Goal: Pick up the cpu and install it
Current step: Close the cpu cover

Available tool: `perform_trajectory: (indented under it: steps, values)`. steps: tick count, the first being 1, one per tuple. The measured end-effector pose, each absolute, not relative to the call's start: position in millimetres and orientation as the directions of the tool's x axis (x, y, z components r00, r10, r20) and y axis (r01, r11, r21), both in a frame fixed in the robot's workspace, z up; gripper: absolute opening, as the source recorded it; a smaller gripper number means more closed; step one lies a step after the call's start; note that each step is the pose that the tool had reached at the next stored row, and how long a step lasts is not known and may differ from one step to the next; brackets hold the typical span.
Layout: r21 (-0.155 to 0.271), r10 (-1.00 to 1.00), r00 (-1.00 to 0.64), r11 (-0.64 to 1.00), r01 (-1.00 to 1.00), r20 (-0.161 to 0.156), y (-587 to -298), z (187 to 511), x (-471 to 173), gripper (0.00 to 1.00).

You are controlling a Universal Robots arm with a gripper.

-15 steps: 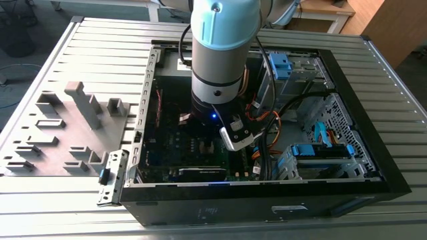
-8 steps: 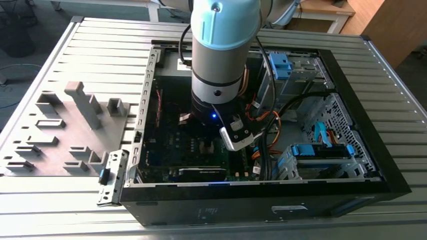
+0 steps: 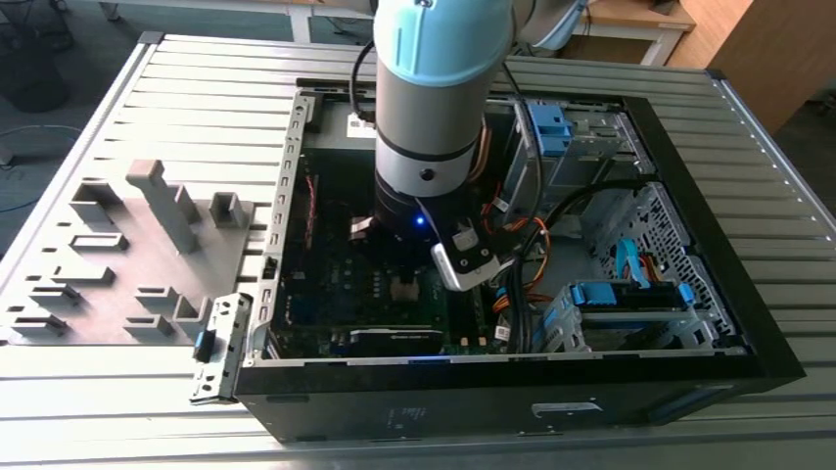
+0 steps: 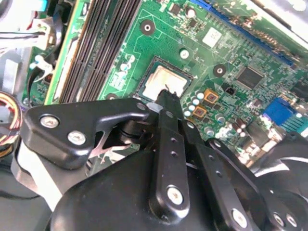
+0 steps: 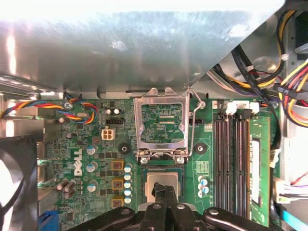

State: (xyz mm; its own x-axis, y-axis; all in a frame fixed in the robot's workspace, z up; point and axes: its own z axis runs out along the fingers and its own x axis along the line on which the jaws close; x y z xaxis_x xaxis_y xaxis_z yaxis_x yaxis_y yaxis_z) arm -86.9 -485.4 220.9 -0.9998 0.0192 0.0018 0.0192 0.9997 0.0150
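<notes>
Fingers (image 5: 160, 193) pressed together above flat silver-grey square cpu (image 5: 163, 178), level in socket (image 5: 143, 184). First wrist view adds metal frame (image 5: 161, 122), hinged open.

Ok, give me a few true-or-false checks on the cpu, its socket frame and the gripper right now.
1. The silver-grey square cpu lies in the socket on the green motherboard. True.
2. The hinged metal load frame is shut over the cpu. False: it is swung open, off the cpu.
3. The gripper hangs outside the black computer case. False: it is inside, at the cpu.
4. Long black memory slots run beside the socket. True.
</notes>
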Motion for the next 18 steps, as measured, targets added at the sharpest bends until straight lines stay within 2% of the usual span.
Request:
perform_trajectory:
  steps: [18]
  values:
    - [0.015, 0.006, -1.0, 1.0, 0.006, 0.002, -478, 222, -75, 0.11]
